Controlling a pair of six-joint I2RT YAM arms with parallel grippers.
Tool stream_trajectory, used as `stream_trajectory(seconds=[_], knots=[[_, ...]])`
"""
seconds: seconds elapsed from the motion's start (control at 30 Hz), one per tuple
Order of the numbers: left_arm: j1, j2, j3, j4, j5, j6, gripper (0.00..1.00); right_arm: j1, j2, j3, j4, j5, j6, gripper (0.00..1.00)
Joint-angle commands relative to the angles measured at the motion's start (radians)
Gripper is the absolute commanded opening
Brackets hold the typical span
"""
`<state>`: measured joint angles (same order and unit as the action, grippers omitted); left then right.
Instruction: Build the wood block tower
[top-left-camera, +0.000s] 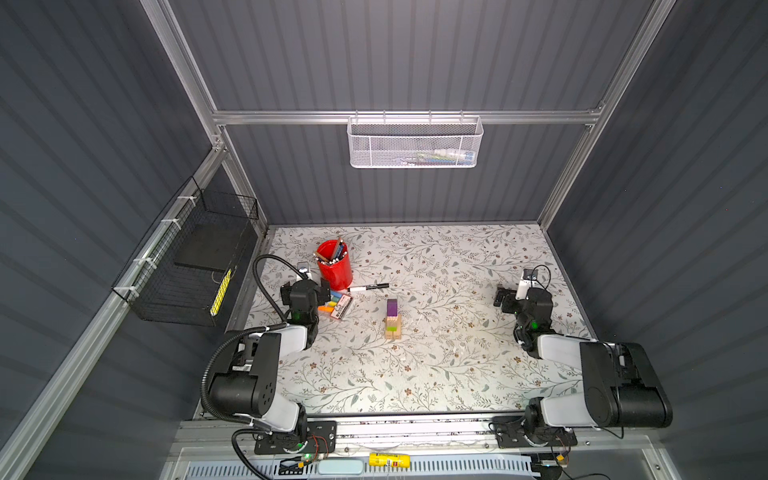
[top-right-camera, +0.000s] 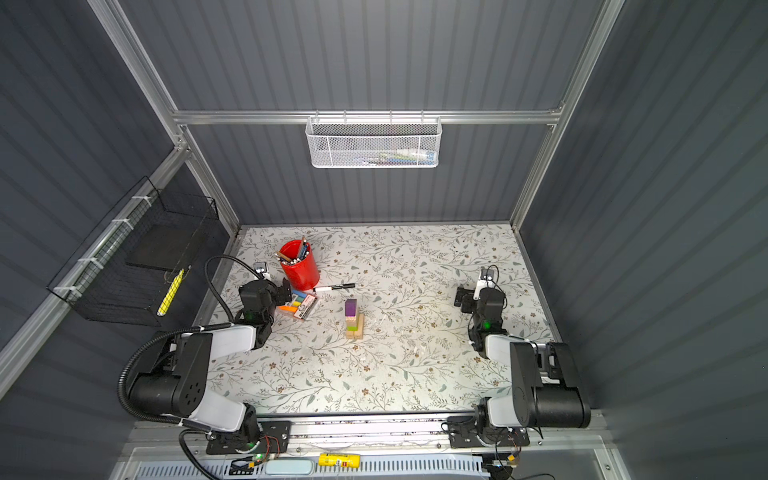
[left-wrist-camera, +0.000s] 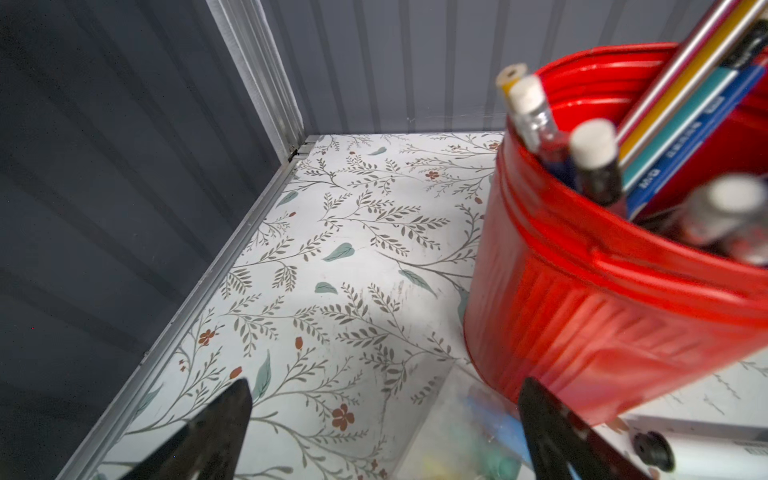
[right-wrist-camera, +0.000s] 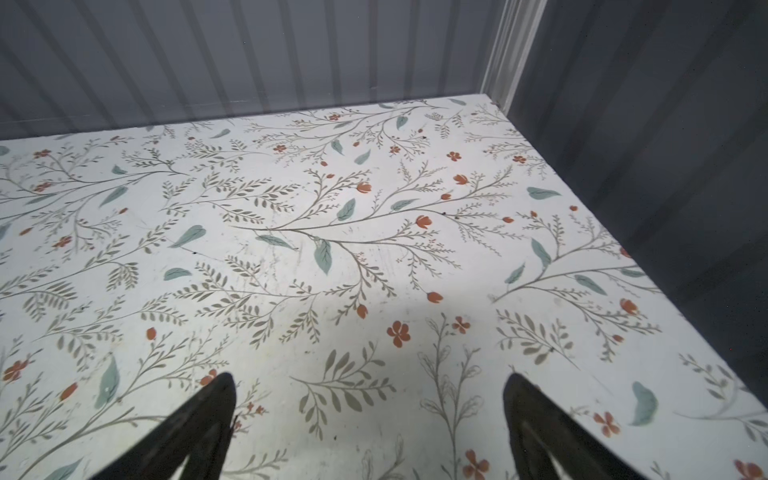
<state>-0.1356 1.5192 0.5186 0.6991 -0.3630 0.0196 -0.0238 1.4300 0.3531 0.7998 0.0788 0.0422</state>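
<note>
Tower (top-left-camera: 392, 321) stands upright on the bench (top-left-camera: 449, 374), a little left of centre in both top views. Neither arm touches it. Pale wood bricks (top-left-camera: 397, 332) make the base, with a lime-green layer (top-left-camera: 390, 328) among them and a purple block (top-left-camera: 392, 308) on top. Brick count cannot be told from above.

Up and left of it a black marker (top-left-camera: 370, 286) lies flat, one end near the foot of the red cup (top-left-camera: 336, 270), which is full of pens and pencils. A packet of highlighters (top-left-camera: 340, 306) lies just below the cup, left of the purple block.

Left claw (top-left-camera: 325, 292) hovers at the packet's left end, just beside the cup. In the left wrist view the left claw (left-wrist-camera: 384, 415) has jaws wide and nothing gripped. The cup wall (left-wrist-camera: 602, 311) is close by one finger; contact cannot be told.

Right claw (top-left-camera: 503, 298) is at mid-right of the frame, well apart from the stack. In the right wrist view the right claw (right-wrist-camera: 365, 399) is wide, with only floral bench surface between its fingers.

White mesh basket (top-left-camera: 415, 143) hangs top centre on the back rail. Black wire basket (top-left-camera: 187, 266) is on the left wall.
</note>
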Motion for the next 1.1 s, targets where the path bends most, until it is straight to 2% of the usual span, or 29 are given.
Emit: stream_trajectory(seconds=[0.0,0.13,0.2,0.27,0.37,0.43,0.47,0.53,0.6,0.67,1.07], knots=[[0.001,-0.037,-0.022,0.001,0.047,0.013,1.00,-0.019,0.019,-0.016,0.149,-0.061,-0.011,0.99],[0.001,-0.004,-0.049,0.057,0.083,0.037,1.00,-0.018,0.027,-0.027,0.169,-0.070,-0.013,0.99],[0.001,0.047,-0.109,0.209,0.057,0.029,1.00,-0.019,0.030,-0.027,0.172,-0.070,-0.014,0.99],[0.001,0.075,-0.137,0.263,0.056,0.021,1.00,-0.019,0.026,-0.029,0.173,-0.068,-0.014,0.99],[0.001,0.215,-0.109,0.378,0.051,0.053,1.00,-0.018,0.027,-0.031,0.178,-0.068,-0.013,0.99],[0.013,0.184,-0.055,0.200,0.042,-0.004,1.00,-0.019,0.026,-0.031,0.179,-0.069,-0.013,0.99],[0.024,0.207,-0.058,0.258,0.043,-0.004,1.00,-0.019,0.026,-0.032,0.179,-0.068,-0.013,0.99],[0.032,0.188,-0.047,0.189,0.037,-0.027,1.00,-0.019,0.026,-0.031,0.179,-0.068,-0.013,0.99],[0.033,0.200,-0.068,0.266,0.029,-0.020,1.00,-0.019,0.026,-0.030,0.178,-0.070,-0.013,0.99],[0.033,0.191,-0.055,0.214,0.033,-0.026,1.00,-0.019,0.026,-0.032,0.179,-0.069,-0.013,0.99],[0.044,0.194,-0.060,0.231,0.054,-0.032,1.00,-0.019,0.027,-0.032,0.179,-0.070,-0.013,0.99]])
